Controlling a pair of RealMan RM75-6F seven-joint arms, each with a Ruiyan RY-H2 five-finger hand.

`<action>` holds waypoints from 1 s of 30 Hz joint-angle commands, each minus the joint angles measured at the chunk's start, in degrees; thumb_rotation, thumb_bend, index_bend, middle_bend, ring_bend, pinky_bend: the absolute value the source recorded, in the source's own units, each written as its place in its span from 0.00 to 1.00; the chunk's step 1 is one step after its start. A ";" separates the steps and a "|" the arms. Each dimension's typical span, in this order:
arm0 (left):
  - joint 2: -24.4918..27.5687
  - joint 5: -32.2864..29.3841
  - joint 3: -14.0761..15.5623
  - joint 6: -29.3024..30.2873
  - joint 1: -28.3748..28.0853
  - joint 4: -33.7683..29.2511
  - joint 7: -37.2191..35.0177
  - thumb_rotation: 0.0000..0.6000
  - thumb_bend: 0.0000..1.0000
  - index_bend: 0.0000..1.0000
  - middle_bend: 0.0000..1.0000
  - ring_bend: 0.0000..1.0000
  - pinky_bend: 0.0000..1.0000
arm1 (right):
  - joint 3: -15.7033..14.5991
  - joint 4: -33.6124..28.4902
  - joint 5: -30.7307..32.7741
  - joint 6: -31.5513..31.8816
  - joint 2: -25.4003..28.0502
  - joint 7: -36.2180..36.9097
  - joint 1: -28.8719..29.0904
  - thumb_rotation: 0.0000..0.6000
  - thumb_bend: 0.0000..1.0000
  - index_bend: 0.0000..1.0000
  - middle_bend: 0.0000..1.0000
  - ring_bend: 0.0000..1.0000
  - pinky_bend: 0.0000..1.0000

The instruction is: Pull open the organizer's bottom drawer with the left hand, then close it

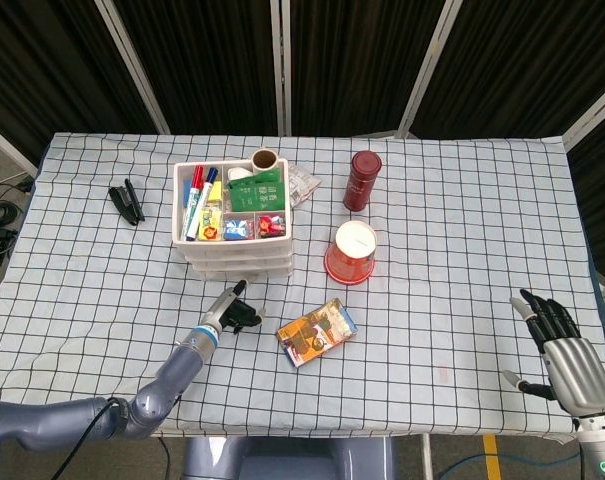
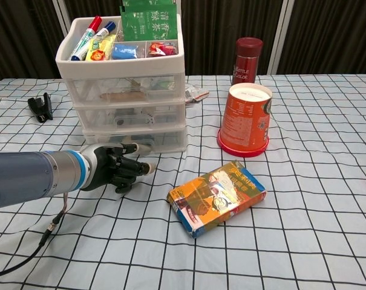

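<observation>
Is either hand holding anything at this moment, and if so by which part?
Nothing is held. The left hand hovers in front of the organizer's bottom drawer with fingers partly curled, not yet on it. The right hand is open and empty.

Left hand point(image 2: 113, 168) reaches forward, fingers loosely curled, empty; right hand point(image 1: 565, 358) spread.

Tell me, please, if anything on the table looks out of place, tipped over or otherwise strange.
One thing: the orange-red paper cup stands upside down on its rim, right of the white plastic drawer organizer. The colourful snack box lies flat at a slant to the cloth's grid. Nothing is spilled or visibly damaged.
</observation>
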 commanded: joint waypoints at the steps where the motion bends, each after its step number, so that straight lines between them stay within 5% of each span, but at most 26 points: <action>1: -0.04 0.28 -0.14 -0.12 0.03 0.22 -0.28 1.00 0.50 0.00 0.96 0.96 0.83 | -0.02 0.01 0.04 -0.13 -0.06 -0.12 0.05 1.00 0.05 0.05 0.00 0.00 0.00; 30: -0.75 2.79 0.21 -3.89 -0.73 3.53 -2.40 1.00 0.52 0.05 0.96 0.96 0.83 | -0.17 -0.05 0.43 -0.97 -0.50 -1.45 0.28 1.00 0.05 0.05 0.00 0.00 0.00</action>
